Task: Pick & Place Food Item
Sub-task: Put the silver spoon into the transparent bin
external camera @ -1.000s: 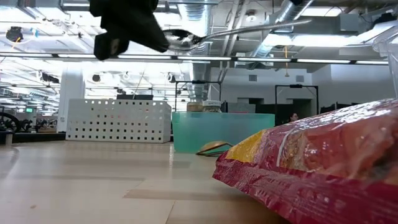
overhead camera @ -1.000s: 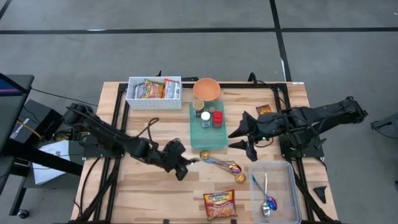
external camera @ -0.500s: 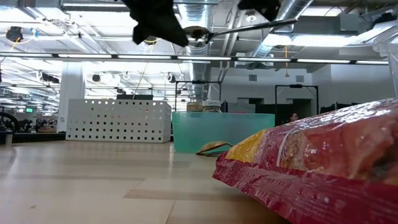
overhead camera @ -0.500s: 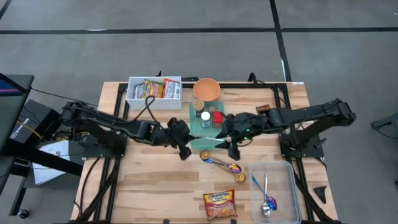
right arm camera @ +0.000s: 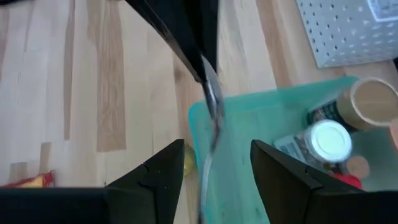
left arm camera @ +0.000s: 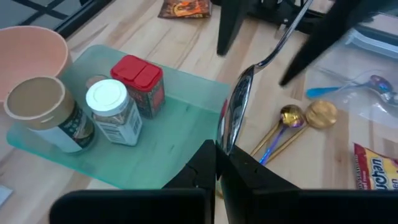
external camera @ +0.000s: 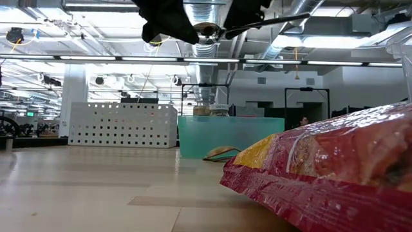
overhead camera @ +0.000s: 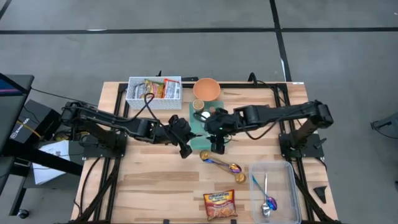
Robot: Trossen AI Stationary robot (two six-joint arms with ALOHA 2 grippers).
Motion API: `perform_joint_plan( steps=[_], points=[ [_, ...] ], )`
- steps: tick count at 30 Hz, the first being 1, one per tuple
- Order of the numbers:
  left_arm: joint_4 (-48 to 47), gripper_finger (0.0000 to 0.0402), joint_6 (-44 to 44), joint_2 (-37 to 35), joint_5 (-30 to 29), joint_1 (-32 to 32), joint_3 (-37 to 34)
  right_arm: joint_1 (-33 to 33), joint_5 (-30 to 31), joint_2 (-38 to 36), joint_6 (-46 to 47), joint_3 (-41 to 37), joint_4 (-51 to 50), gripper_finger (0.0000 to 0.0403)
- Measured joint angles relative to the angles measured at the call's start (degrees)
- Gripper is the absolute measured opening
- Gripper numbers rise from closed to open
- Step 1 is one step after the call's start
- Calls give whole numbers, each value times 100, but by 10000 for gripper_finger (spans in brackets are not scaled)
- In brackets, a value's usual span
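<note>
My left gripper is shut on a silver spoon, held in the air over the near edge of the teal tray. The spoon's handle reaches toward my right gripper. That gripper is open, with one finger on either side of the handle, apart from it. A red and yellow snack bag lies flat at the table's near edge. More food packets stand in a white perforated basket. My left gripper pinches the spoon's bowl end between its two fingers. The fingers come from the table's left, and the spoon runs on along them toward the right. The spoon is lifted clear of the table, about level.
The teal tray carries a red-capped shaker, a white-lidded jar and a tan-lidded jar. An orange bowl stands behind it. Two gold spoons lie on the table. A clear bin with spoons stands near right.
My left gripper has carried the spoon toward the table's far edge, up to the teal tray, then held still. My right gripper has gone toward the table's left, and its open fingers now stand on either side of the spoon's handle.
</note>
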Motion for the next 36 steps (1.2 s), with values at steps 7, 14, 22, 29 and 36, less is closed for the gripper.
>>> perform_joint_plan(
  steps=[7,14,22,29,36],
  points=[
    [-9,2,-4,0,0,-33,0,-25,-133,197,33,115,-137,167],
    [-46,2,-7,0,0,-33,0,-23,-134,201,64,113,-316,78],
    [16,3,-137,0,19,-31,0,-21,-122,201,84,113,-396,7],
    [-231,47,-310,0,38,-37,7,-47,-118,201,252,111,-500,4],
    [-1009,118,-315,-143,28,-70,4,-108,43,96,585,98,-1078,2]
  ],
)
